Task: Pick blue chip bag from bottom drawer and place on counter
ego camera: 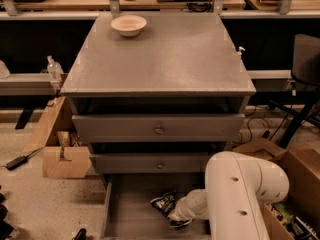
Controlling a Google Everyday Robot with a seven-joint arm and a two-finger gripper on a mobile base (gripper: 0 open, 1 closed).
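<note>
The blue chip bag (163,203) lies crumpled on the floor of the open bottom drawer (127,219), at the lower centre of the frame. It has white marks on its dark skin, but no word can be read. The hand (176,218) is down inside the same drawer, at the lower right edge of the bag; I cannot tell if it is grasping the bag or released. The thick white arm (240,199) fills the lower right corner and bends left into the drawer. Above, the two knobbed drawers (158,129) are closed. On the worktop (165,64) a pale bowl (129,25) stands at the upper left.
</note>
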